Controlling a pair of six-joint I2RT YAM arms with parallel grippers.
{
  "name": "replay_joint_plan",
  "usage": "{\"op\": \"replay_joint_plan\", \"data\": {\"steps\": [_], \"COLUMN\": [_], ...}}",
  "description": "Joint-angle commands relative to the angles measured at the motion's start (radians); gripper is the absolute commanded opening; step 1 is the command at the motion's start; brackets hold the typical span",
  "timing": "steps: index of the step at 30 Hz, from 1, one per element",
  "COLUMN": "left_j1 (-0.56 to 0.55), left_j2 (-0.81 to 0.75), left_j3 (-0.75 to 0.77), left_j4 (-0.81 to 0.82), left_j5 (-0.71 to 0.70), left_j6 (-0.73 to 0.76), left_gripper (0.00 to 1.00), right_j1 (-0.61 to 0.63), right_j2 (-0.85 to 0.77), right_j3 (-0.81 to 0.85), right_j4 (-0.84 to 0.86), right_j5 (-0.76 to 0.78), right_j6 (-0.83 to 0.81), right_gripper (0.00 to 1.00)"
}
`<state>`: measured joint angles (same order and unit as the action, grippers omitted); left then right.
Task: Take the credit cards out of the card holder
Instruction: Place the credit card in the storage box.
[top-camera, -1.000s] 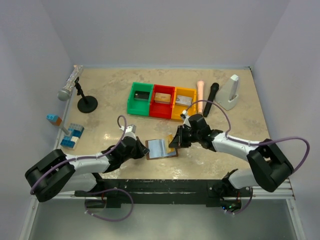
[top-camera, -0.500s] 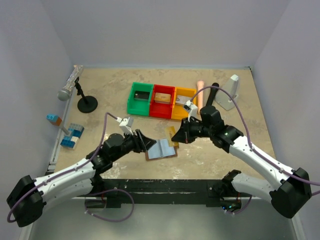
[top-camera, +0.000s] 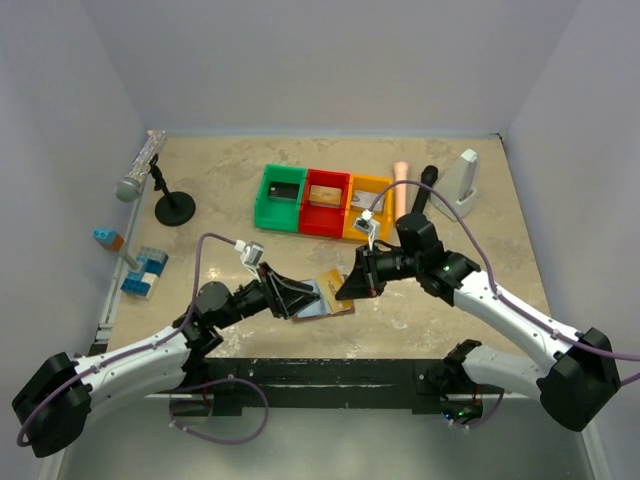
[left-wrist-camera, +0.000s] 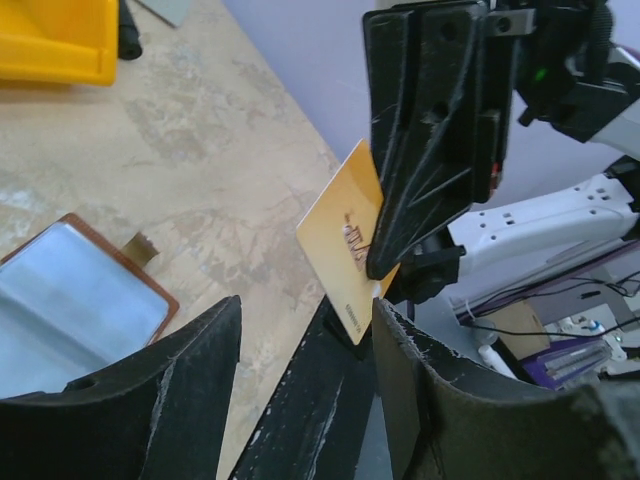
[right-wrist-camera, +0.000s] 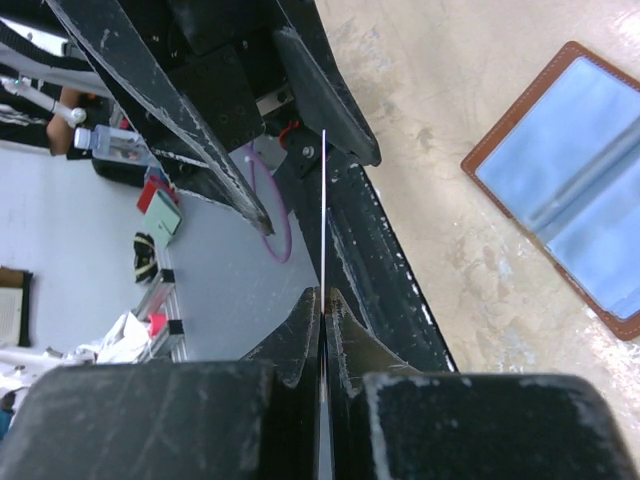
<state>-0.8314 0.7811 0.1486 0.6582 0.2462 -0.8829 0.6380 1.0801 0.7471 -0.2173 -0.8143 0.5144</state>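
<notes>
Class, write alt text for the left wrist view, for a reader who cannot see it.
The right tool pinches a tan-gold credit card in the air. In the foreground the left tool stands open, and the card holder lies open on the table.

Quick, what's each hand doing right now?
Left hand: open, holding nothing.
Right hand: closed on the tan-gold credit card.

Robotics laboratory test cell: a stone-patterned table (top-camera: 230, 190) enclosed by plain pale walls (top-camera: 330, 60), with a left arm (top-camera: 140, 350) and a right arm (top-camera: 510, 310) bolted to a black rail (top-camera: 320, 372) at its near edge. Beyond lie a white power strip (left-wrist-camera: 560, 215) and loose cables (left-wrist-camera: 530, 322).
</notes>
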Motion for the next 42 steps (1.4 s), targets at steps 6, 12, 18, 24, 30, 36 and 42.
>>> {"op": "replay_joint_plan", "data": {"steps": [6, 12, 18, 24, 30, 36, 42], "left_j1": [0.003, 0.003, 0.003, 0.003, 0.003, 0.003, 0.003], "left_j2": [0.076, 0.138, 0.147, 0.165, 0.194, 0.231, 0.233], "left_j3": [-0.02, -0.007, 0.0, -0.021, -0.037, -0.043, -0.055], "left_j4": [0.26, 0.297, 0.296, 0.353, 0.414, 0.477, 0.498], "left_j5": [0.094, 0.119, 0.131, 0.156, 0.186, 0.209, 0.209], "left_j6": [-0.039, -0.051, -0.05, -0.068, -0.088, -0.106, -0.111], "left_gripper": [0.51, 0.48, 0.3, 0.2, 0.27, 0.2, 0.13], "right_j1": [0.009, 0.02, 0.022, 0.02, 0.022, 0.022, 0.02], "right_j2": [0.007, 0.023, 0.029, 0.037, 0.037, 0.044, 0.05], "right_j3": [0.008, 0.014, 0.012, 0.001, -0.002, -0.003, -0.003], "right_j4": [0.071, 0.087, 0.087, 0.125, 0.139, 0.164, 0.159], "right_j5": [-0.069, -0.072, -0.075, -0.12, -0.131, -0.132, -0.134], "right_j6": [0.021, 0.033, 0.027, 0.033, 0.041, 0.056, 0.052], "right_gripper": [0.0, 0.0, 0.0, 0.0, 0.0, 0.0, 0.0]}}
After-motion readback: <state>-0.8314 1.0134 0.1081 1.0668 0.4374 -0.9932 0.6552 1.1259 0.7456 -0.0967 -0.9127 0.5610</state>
